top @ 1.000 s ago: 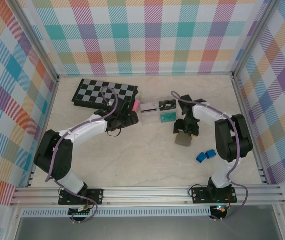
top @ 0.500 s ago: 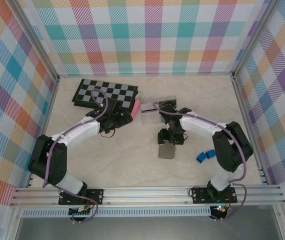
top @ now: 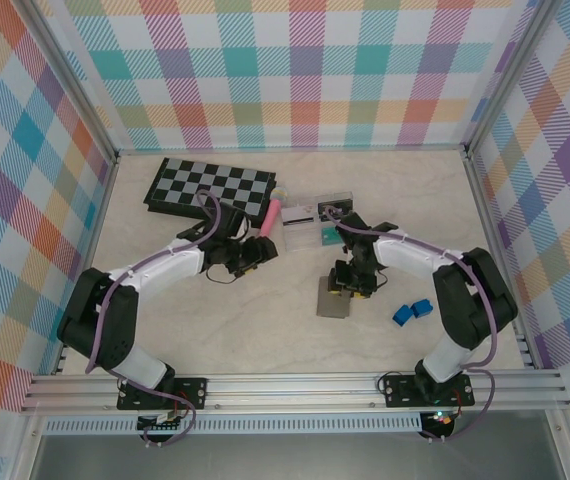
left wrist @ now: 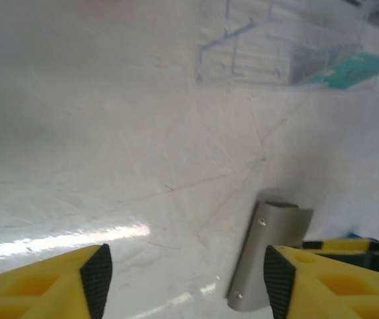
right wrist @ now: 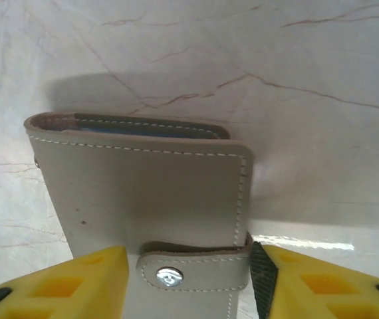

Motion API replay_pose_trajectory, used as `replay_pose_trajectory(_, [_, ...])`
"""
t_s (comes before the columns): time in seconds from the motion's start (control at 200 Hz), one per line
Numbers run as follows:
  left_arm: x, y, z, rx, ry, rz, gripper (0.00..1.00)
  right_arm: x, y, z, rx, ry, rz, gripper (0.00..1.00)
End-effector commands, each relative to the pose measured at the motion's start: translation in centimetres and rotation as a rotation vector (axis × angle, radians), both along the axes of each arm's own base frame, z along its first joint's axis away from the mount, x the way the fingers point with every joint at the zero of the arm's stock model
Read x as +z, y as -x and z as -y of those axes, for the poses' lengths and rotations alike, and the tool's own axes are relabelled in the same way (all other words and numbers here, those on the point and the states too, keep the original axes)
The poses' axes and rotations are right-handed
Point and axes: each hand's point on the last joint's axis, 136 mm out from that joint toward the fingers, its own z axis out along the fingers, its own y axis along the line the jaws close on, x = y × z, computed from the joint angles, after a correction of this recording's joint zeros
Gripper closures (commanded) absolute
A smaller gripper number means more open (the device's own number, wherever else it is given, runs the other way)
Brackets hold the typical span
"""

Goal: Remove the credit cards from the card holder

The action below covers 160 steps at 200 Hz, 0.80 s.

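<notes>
The grey card holder [top: 334, 300] lies closed on the table, its snap tab [right wrist: 189, 271] fastened. My right gripper [top: 350, 283] sits over its far end. In the right wrist view that gripper [right wrist: 189, 266] has its yellow fingers open on either side of the tab. My left gripper [top: 263, 252] hangs open to the left with nothing in it. In the left wrist view the card holder lies by the open gripper's right finger. A teal-green card [top: 327, 236] and a black card [top: 333, 208] rest at the clear box.
A clear plastic box [top: 305, 218] stands behind the holder, with a pink object [top: 274, 212] at its left. A folded chessboard [top: 210, 185] lies at the back left. Two blue objects [top: 412, 311] sit right of the holder.
The right gripper carried the card holder left and toward the front, set it flat, then shifted slightly right over it. The left gripper moved a little toward the front.
</notes>
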Motion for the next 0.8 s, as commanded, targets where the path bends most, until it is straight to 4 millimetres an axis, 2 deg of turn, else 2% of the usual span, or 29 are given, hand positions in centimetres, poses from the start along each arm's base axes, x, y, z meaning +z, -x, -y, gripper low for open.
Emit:
replay_pose_trajectory(0.0, [0.2, 0.6, 2.1, -0.071, 0.098, -0.024, 0.43, -0.2, -0.3, -1.9, 0.007, -0.08, -0.01, 0.52])
replay_pose_trajectory(0.095, [-0.3, 1.2, 2.9, -0.088, 0.128, -0.049, 0.48, -0.1, -0.7, -2.9, 0.017, -0.123, -0.011, 0.57])
replay_pose_trajectory(0.385, [-2.4, 3.1, 4.9, -0.08, 0.18, -0.115, 0.57, -0.4, -1.5, -7.5, 0.062, -0.252, -0.035, 0.58])
replay_pose_trajectory(0.65, [-4.8, 4.6, 5.2, -0.078, 0.168, -0.167, 0.58, -0.9, -1.8, -8.3, 0.077, -0.266, -0.046, 0.58])
replay_pose_trajectory(0.795, [-5.2, 4.9, 5.9, -0.098, 0.215, -0.186, 0.56, -1.1, -1.8, -8.3, 0.078, -0.263, -0.051, 0.57])
